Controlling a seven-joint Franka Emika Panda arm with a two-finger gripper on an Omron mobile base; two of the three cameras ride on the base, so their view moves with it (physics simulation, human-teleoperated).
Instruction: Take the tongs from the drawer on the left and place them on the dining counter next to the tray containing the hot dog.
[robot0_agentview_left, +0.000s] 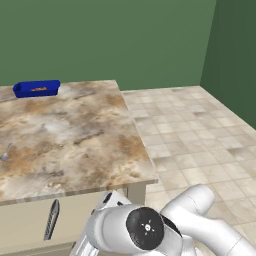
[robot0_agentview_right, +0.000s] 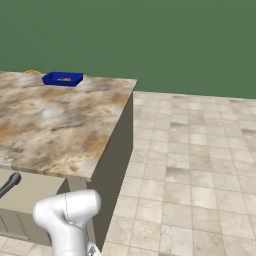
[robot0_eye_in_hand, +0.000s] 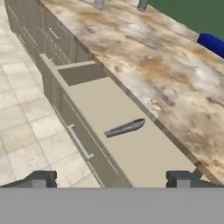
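Grey tongs (robot0_eye_in_hand: 124, 127) in open drawer (robot0_eye_in_hand: 131, 140).

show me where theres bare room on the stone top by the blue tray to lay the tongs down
The stone top is bare across its wide middle, from the blue tray at the far corner to the near edge over the open drawer. The tongs lie in that drawer. It is tighter only at the tray's corner.

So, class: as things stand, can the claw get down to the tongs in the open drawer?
Probably yes. The drawer is pulled out, the tongs lie bare on its floor, and the claw hangs open above them, nothing between.
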